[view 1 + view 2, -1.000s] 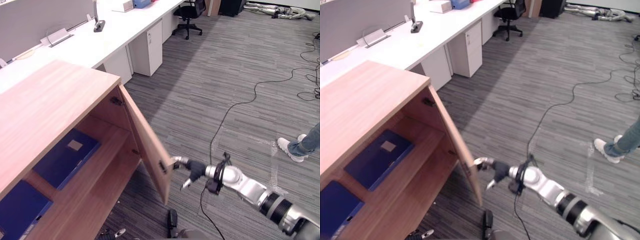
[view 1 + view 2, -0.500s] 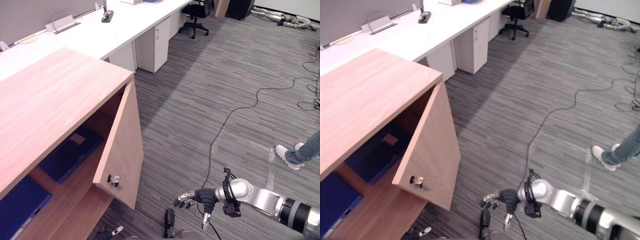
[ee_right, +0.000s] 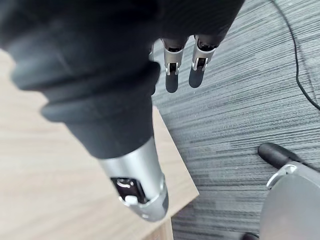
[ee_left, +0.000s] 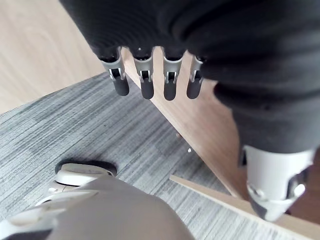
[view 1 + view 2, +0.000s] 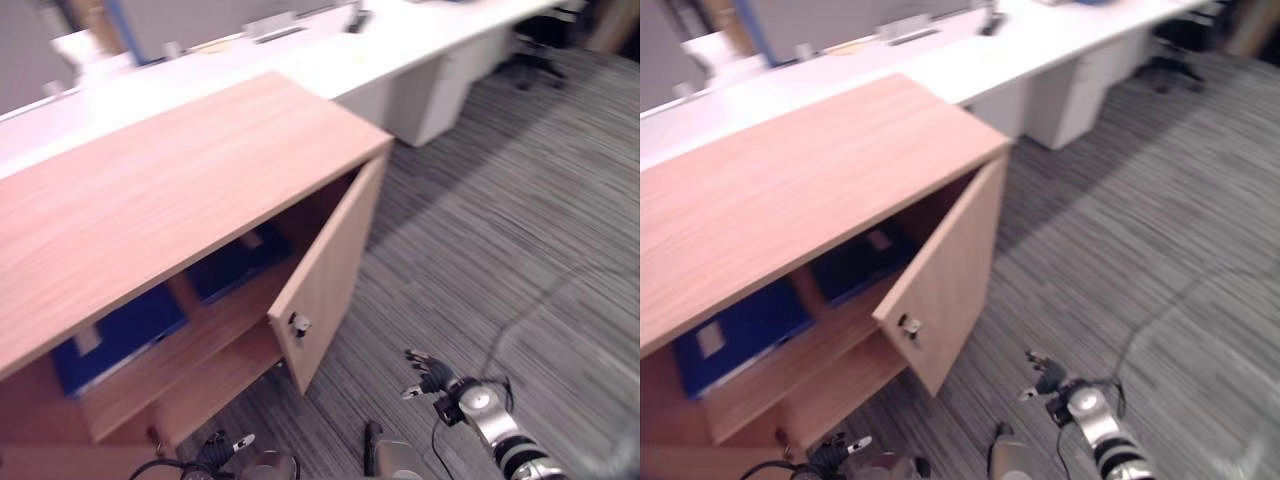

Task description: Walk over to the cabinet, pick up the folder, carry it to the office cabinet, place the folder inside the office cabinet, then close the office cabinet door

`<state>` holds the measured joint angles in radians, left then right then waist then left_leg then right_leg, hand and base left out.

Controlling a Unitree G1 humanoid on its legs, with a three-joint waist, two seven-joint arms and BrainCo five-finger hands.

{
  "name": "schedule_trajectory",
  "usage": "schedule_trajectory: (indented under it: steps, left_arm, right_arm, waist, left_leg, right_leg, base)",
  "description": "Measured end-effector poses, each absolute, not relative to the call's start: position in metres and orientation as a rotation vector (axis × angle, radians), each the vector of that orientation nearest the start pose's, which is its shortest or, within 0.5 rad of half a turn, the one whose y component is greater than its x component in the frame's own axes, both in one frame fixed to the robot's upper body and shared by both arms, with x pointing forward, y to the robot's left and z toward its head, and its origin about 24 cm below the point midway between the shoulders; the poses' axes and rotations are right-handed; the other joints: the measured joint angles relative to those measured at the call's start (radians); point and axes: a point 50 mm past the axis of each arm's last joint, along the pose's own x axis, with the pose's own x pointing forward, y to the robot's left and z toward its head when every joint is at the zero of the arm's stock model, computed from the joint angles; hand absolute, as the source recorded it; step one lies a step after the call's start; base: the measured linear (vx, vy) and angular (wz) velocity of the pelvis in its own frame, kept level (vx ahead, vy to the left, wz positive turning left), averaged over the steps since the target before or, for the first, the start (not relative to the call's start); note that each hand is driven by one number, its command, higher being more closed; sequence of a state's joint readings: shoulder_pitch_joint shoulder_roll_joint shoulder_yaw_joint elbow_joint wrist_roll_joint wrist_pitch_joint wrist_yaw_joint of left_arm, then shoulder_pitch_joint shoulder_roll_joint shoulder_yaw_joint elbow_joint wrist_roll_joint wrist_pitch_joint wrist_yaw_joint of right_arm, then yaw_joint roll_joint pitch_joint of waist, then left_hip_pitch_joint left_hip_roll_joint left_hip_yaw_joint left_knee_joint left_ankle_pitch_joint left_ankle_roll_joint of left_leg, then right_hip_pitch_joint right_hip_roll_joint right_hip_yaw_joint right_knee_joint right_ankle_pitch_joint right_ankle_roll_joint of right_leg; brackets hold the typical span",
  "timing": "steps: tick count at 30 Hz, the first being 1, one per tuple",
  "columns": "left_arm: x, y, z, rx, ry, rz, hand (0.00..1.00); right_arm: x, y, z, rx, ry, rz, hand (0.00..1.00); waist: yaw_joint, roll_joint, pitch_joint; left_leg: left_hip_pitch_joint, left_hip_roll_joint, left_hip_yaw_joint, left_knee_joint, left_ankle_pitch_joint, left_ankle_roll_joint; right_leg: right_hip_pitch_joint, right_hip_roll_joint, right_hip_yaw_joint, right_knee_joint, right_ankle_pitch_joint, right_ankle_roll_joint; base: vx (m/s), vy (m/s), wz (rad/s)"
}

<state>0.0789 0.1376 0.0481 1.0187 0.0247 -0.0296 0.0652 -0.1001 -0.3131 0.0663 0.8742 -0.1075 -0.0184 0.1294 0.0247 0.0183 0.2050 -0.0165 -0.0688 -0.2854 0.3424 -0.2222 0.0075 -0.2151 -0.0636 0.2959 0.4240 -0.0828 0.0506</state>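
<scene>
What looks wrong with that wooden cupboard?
Only the light wooden cabinet door: it hangs half open, with blue folders showing behind it. The robot's right hand is low beside it, not touching.

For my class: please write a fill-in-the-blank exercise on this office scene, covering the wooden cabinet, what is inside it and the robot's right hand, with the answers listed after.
1. The door of the wooden cabinet stands partly ____.
2. The folders inside it are ____ in colour.
3. The right hand, low and apart from the door, holds ____.
4. The long desk behind the cabinet is ____ in colour.

Missing words: open; blue; nothing; white.
</scene>
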Motion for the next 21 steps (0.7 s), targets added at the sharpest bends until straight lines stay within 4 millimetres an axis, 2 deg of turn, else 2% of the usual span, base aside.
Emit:
schedule_trajectory:
  steps: [2,4,6,8,13,15,16,17,19,20,21]
  left_arm:
    - [0.103,0.214,-0.154,0.146,1.059,0.193,0.00]
    - [0.100,0.218,-0.154,0.109,1.064,0.251,0.00]
    - [0.091,0.219,-0.157,-0.004,1.086,0.373,0.00]
    - [0.079,0.219,-0.160,-0.106,1.100,0.469,0.00]
    - [0.065,0.218,-0.162,-0.235,1.105,0.599,0.00]
    - [0.063,0.218,-0.163,-0.251,1.104,0.614,0.00]
    - [0.063,0.219,-0.162,-0.258,1.099,0.622,0.00]
    - [0.062,0.219,-0.162,-0.260,1.100,0.626,0.00]
    - [0.061,0.219,-0.162,-0.258,1.103,0.625,0.00]
    - [0.059,0.218,-0.163,-0.252,1.110,0.620,0.00]
    - [0.061,0.218,-0.163,-0.238,1.109,0.605,0.00]
  right_arm:
    - [0.167,-0.243,-0.126,-0.295,0.939,-0.036,0.00]
    - [0.148,-0.229,-0.140,-0.210,1.016,-0.093,0.00]
    - [0.124,-0.214,-0.153,-0.096,1.098,-0.171,0.00]
    - [0.110,-0.214,-0.157,-0.058,1.125,-0.235,0.00]
    - [0.094,-0.215,-0.160,-0.017,1.152,-0.317,0.00]
    - [0.092,-0.214,-0.160,0.009,1.147,-0.346,0.00]
    - [0.090,-0.213,-0.161,0.030,1.148,-0.363,0.00]
    - [0.089,-0.211,-0.161,0.053,1.150,-0.382,0.00]
    - [0.088,-0.212,-0.161,0.061,1.149,-0.391,0.00]
    - [0.087,-0.212,-0.162,0.071,1.150,-0.400,0.00]
    - [0.090,-0.212,-0.161,0.077,1.143,-0.405,0.00]
  waist:
    - [-0.004,-0.001,-0.005]
    - [0.012,-0.001,-0.007]
    - [0.025,0.009,-0.017]
    - [0.025,0.010,-0.051]
    - [0.035,0.004,-0.073]
    - [0.035,0.000,-0.070]
    - [0.036,-0.004,-0.066]
    - [0.035,-0.004,-0.064]
    - [0.032,-0.003,-0.063]
    - [0.029,-0.002,-0.063]
    - [0.028,0.009,-0.055]
  left_leg:
    - [-0.041,-0.037,-0.105,0.041,-0.005,-0.018]
    - [-0.068,-0.029,-0.149,0.048,-0.005,-0.043]
    - [-0.066,0.021,-0.174,0.025,0.004,-0.072]
    - [-0.066,0.057,-0.191,0.003,0.011,-0.090]
    - [-0.074,0.115,-0.199,0.008,0.026,-0.131]
    - [-0.106,0.136,-0.132,0.041,0.040,-0.136]
    - [-0.130,0.158,-0.040,0.061,0.059,-0.127]
    - [-0.157,0.196,0.085,0.095,0.070,-0.103]
    - [-0.199,0.255,0.255,0.209,0.049,-0.074]
    - [-0.210,0.275,0.358,0.263,0.015,-0.067]
    - [-0.214,0.274,0.409,0.243,0.006,-0.061]
  right_leg:
    - [0.063,-0.016,0.121,-0.044,-0.058,0.059]
    - [0.070,-0.025,0.067,-0.075,-0.088,0.076]
    - [0.100,-0.007,-0.005,-0.106,-0.092,0.069]
    - [0.117,0.013,-0.049,-0.120,-0.088,0.058]
    - [0.185,0.043,-0.156,-0.174,-0.068,0.029]
    - [0.205,0.041,-0.202,-0.181,-0.068,0.026]
    - [0.215,0.030,-0.233,-0.187,-0.066,0.023]
    - [0.220,0.018,-0.265,-0.195,-0.063,0.020]
    - [0.229,0.000,-0.302,-0.197,-0.063,0.021]
    - [0.236,-0.017,-0.327,-0.199,-0.064,0.027]
    - [0.237,-0.030,-0.347,-0.192,-0.075,0.041]
  base:
    - [0.15,-0.211,1.71]
    - [0.15,-0.244,0.89]
    - [0.08,-0.239,0.61]
    - [0.01,-0.190,0.48]
    - [-0.03,-0.146,0.56]
    - [-0.06,-0.095,0.68]
    - [-0.10,-0.042,0.74]
    - [-0.10,-0.021,0.72]
    - [-0.03,0.053,0.68]
    - [0.00,0.154,0.85]
    - [0.01,0.183,0.75]
